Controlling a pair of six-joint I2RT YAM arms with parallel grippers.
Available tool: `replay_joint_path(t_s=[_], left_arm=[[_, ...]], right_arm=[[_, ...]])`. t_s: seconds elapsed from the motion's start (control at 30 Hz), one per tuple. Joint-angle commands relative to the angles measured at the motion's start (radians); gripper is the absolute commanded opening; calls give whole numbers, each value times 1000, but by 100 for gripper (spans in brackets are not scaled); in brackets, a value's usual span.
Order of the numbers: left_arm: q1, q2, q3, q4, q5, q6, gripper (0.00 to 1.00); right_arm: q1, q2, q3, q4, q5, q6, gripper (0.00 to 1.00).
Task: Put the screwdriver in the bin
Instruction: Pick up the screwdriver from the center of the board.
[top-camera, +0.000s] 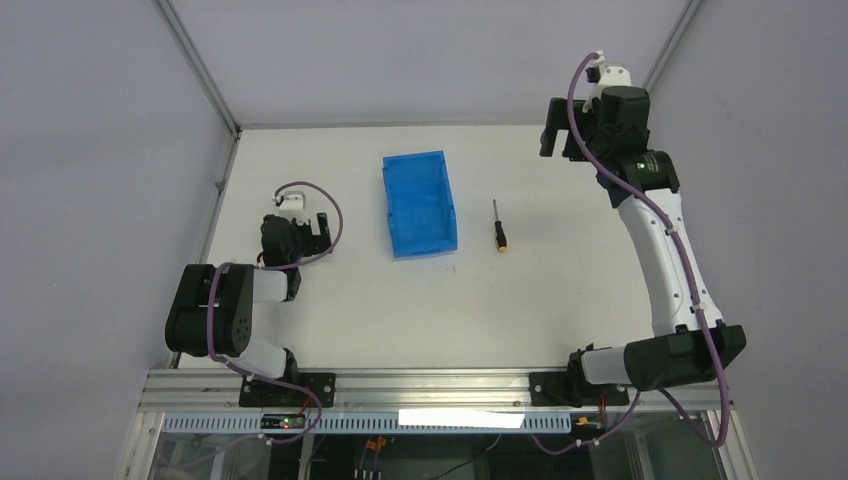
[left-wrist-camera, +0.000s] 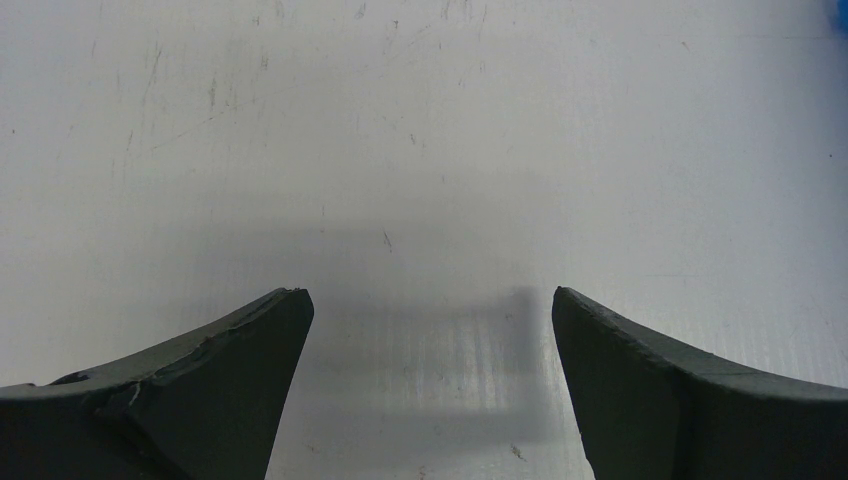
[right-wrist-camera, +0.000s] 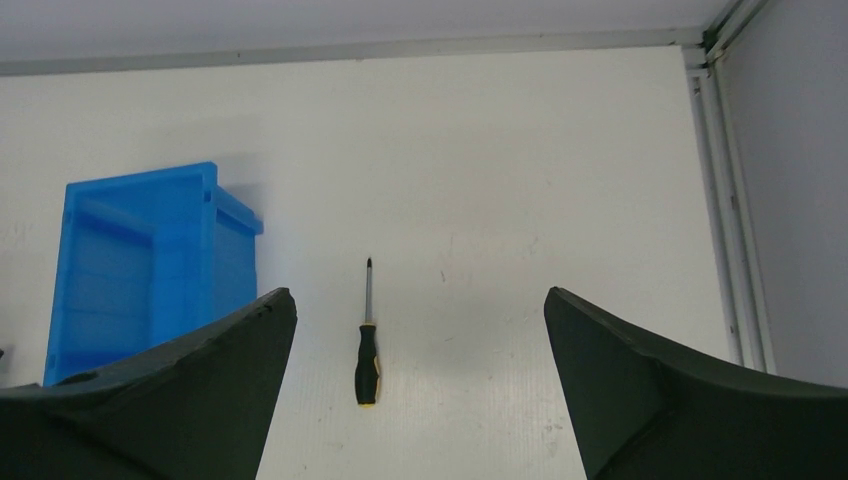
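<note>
The screwdriver (top-camera: 498, 228) lies flat on the white table, to the right of the blue bin (top-camera: 419, 204), shaft pointing away from the arm bases, black and yellow handle nearest them. It also shows in the right wrist view (right-wrist-camera: 366, 352), with the bin (right-wrist-camera: 140, 265) to its left. My right gripper (top-camera: 560, 128) is open and empty, held high above the far right of the table; in its own view (right-wrist-camera: 418, 300) the screwdriver lies between its fingers, far below. My left gripper (top-camera: 318, 226) is open and empty, low over bare table left of the bin, as its own view (left-wrist-camera: 430, 295) shows.
White walls with metal frame posts (top-camera: 200, 70) close in the table at the back and both sides. An aluminium rail (top-camera: 440, 385) runs along the near edge by the arm bases. The bin holds nothing that I can see.
</note>
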Motion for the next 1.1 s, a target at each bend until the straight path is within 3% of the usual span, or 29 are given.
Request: replay_joint_path(t_s=[0.0, 0.57, 0.9, 1.07], left_arm=[[-8, -20, 0, 27, -20, -4, 99], [-9, -20, 0, 28, -20, -4, 99], [-9, -20, 0, 27, -20, -4, 99], [-8, -20, 0, 27, -20, -4, 99]], right_arm=[[26, 32, -66, 41, -58, 34, 99], [152, 252, -297, 188, -13, 87, 99], [208, 375, -378, 283, 44, 111, 94], [220, 432, -397, 302, 47, 119, 85]])
